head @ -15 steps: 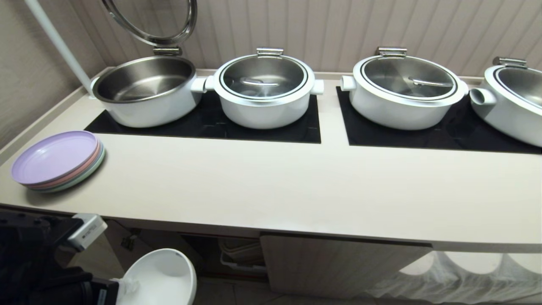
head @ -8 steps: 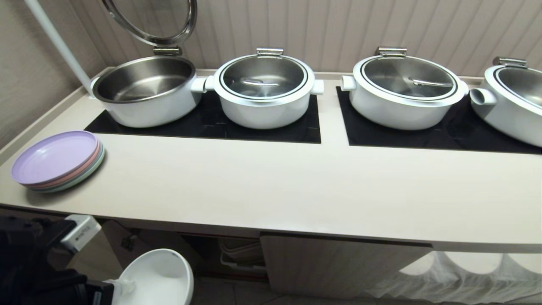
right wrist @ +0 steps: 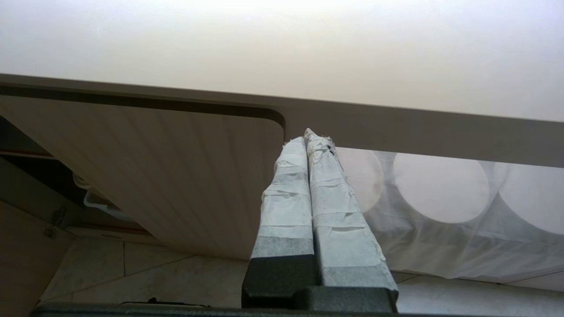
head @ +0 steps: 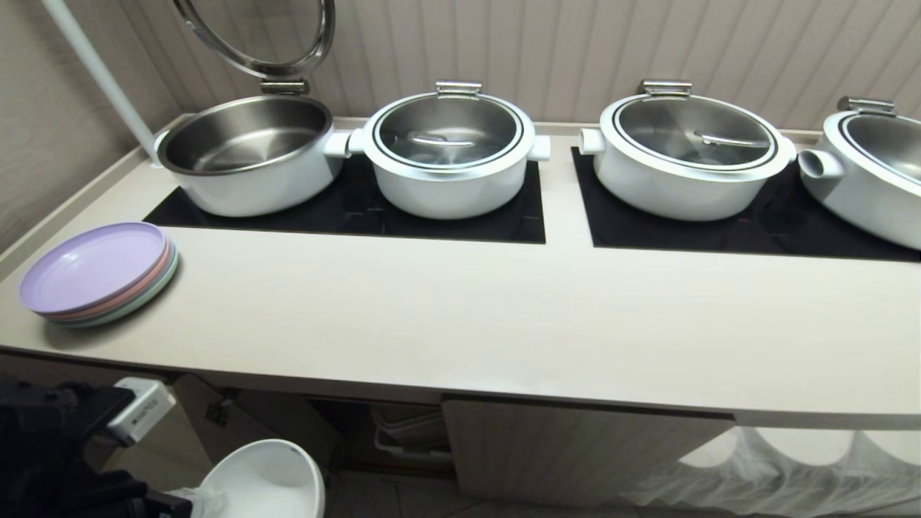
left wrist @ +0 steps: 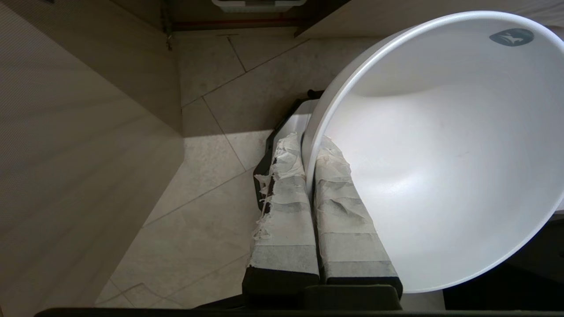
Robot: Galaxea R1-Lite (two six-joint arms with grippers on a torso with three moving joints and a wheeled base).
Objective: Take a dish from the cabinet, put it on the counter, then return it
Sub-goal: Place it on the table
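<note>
**Inspector A:** Nearest first. The left gripper (left wrist: 308,149) is clamped on the rim of the dish (left wrist: 440,154), one taped finger inside the wall and one outside. The dish hangs low at the robot's left, below the edge of the counter (head: 460,338), over the tiled floor (left wrist: 211,185) and in front of the open cabinet (head: 345,424).

**Inspector B:** Risk?

**Inspector A:** In my judgement, three. The hold is a thin pinch on one edge of a deep bowl, so its weight can lever it round between the pads; a slip here would drop it on hard tile. Raised too close in, the rim could catch the underside of the counter. The open cabinet door (left wrist: 79,154) stands just beside the arm and could be struck on a swing.

**Inspector B:** The other arm?

**Inspector A:** The right gripper (right wrist: 310,145) is closed on nothing, parked low before the shut door (right wrist: 185,176).

**Inspector B:** Count, moving outward.

**Inspector A:** One dish in hand. One white basket (head: 406,435) partly seen inside the cabinet. One stack of coloured plates (head: 97,273) at the counter's left end; I cannot give a sure number in it. Two black panels (head: 345,212). Four white pots (head: 450,155) at the back, the left-most with its lid raised, the right-most cut off by the frame.
</note>
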